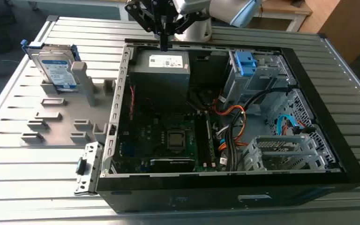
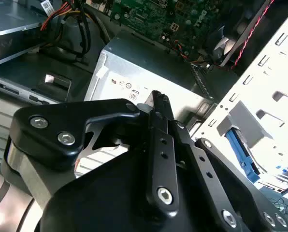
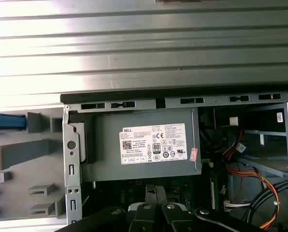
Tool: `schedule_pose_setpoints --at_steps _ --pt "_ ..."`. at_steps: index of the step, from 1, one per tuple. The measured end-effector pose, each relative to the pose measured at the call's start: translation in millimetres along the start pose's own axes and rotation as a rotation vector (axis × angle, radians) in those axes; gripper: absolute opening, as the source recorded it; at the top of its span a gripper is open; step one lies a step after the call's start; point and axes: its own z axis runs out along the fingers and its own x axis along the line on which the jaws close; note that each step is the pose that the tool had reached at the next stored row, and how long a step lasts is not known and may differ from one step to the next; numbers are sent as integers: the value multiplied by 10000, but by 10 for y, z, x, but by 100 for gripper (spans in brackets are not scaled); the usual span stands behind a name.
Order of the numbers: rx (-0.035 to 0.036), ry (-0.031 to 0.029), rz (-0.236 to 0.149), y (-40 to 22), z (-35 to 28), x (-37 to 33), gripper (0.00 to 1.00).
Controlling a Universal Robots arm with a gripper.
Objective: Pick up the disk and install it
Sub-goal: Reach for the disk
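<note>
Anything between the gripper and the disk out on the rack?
Yes: the black computer case's metal side wall. The gripper hangs over the grey power supply box inside; the silver blue-framed disk stands outside, toward the exterior view's left.

Arm (image 1: pixel 198 11) cut off at exterior view's upper edge; disk (image 1: pixel 56 69) lower end hidden inside grey holder (image 1: pixel 61 117).

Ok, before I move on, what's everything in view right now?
disk: one, silver in a blue carrier, upright in the fixture, at the exterior view's left
fixture: one, grey, on the table beside the case
computer case: one, black, open, on the table
power supply: one, grey, inside the case
motherboard: one, dark green, case floor
cables: several, orange and black, inside the case
table: one, silver, slatted
gripper: one, black, shut, empty, over the power supply
</note>
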Motion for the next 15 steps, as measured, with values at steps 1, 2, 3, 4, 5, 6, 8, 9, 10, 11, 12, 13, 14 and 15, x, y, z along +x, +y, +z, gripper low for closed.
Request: schedule_pose_setpoints --at_steps 1,2,3,4,5,6,8,9,10,11,12,13,14,15 --pt "0 0 0 0 0 0 11" --pt "0 1 0 0 0 0 11" --pt "1 0 0 0 0 0 11" --pt "0 1 0 0 0 1 11" --pt "0 0 0 0 0 1 11" --pt "0 1 1 0 -1 4 11" --pt "1 0 2 -2 -1 22 11" --pt "1 0 0 -3 -1 37 11" --pt "0 0 -1 -4 -2 58 11" --pt "1 0 -1 -6 -3 81 11" --pt "0 -1 0 -8 -3 109 11" --pt "0 -2 1 -10 -4 135 11" --pt "0 -2 1 -12 -5 161 11" --pt "0 -2 0 -14 -5 185 11"
